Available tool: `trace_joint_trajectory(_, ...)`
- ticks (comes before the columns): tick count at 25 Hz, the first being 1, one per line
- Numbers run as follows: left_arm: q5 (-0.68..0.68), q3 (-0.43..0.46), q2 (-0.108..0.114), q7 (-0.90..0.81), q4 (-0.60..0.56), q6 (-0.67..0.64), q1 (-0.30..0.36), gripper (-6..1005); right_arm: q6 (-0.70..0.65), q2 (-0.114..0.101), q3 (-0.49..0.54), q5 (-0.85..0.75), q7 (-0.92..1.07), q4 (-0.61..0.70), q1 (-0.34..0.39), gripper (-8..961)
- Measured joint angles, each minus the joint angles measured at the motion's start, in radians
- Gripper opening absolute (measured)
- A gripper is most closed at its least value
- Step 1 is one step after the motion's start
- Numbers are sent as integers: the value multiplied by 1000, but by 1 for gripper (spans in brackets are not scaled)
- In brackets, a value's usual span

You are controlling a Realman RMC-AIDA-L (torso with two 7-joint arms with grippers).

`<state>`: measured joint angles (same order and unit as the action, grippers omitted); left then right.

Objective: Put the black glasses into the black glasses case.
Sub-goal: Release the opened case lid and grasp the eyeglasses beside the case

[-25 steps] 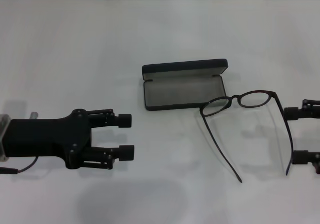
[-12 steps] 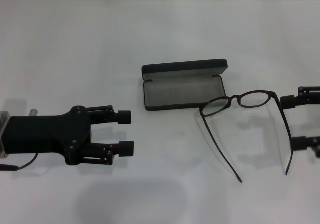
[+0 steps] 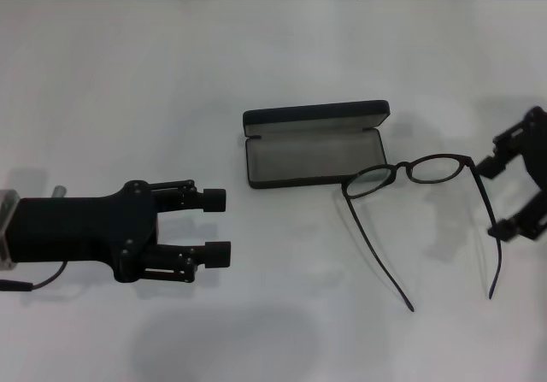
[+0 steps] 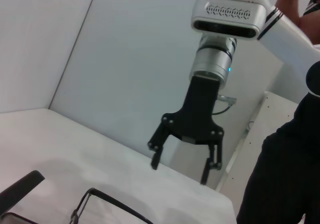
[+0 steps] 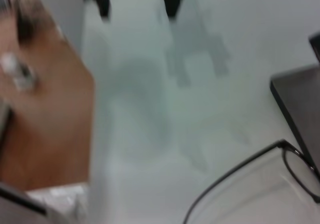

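Head view, left to right. Left gripper (image 3: 216, 226) hangs well above the white table (image 3: 102, 83), its 2 fingers spread with a clear gap between them, holding nothing. It points toward the middle of the table and sits well apart from both task items.

Black glasses case (image 3: 314, 145) lies near the table's centre, lid swung back and standing along the far edge, grey lining exposed, nothing inside. Left wrist view catches only 1 dark corner of it (image 4: 20, 188).

Black glasses (image 3: 416, 171) lie unfolded on the table just right of the case. The left lens rim touches or overlaps the case's near right corner; which of the 2 cannot be told. Both temple arms run toward the robot, splayed apart.

Right gripper (image 3: 506, 196) is at the right edge of the table, tilted, 2 fingers spread wide, nothing between them. Its farther finger sits just beside the right hinge end of the frame; contact cannot be told. The nearer finger lies beside the right temple arm, partway along it. Left wrist view shows the same gripper (image 4: 179, 166) with fingers apart above the frame (image 4: 112, 206). Right wrist view shows 1 lens rim and a temple arm (image 5: 250, 179) beside the case edge (image 5: 300, 106).
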<state>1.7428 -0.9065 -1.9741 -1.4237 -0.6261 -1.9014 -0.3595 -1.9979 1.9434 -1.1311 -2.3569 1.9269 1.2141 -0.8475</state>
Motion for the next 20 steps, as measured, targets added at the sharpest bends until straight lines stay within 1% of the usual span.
trace_joint_trajectory(2,0,1,-1,4,10,1,-3,824,15,44,-33,-84,25,30,-36,787)
trace_joint_trajectory(3,0,1,-1,4,10,1,-3,824,30,63,-50,-112,35,35,-52,785)
trace_joint_trajectory(4,0,7,0,10,28,16,-15,824,47,75,-76,-130,48,39,-65,783)
trace_joint_trajectory(5,0,8,0,10,29,18,-17,824,61,80,-102,-136,61,40,-73,780)
trace_joint_trajectory(7,1,9,1,11,35,34,-27,823,114,81,-203,-137,108,42,-90,775)
trace_joint_trajectory(11,3,8,1,12,42,60,-32,823,190,81,-305,-154,139,20,-120,765)
trace_joint_trajectory(14,3,9,2,12,47,66,-34,822,233,81,-340,-160,150,15,-131,758)
trace_joint_trajectory(20,3,11,2,9,48,77,-33,821,307,79,-351,-190,139,-7,-124,743)
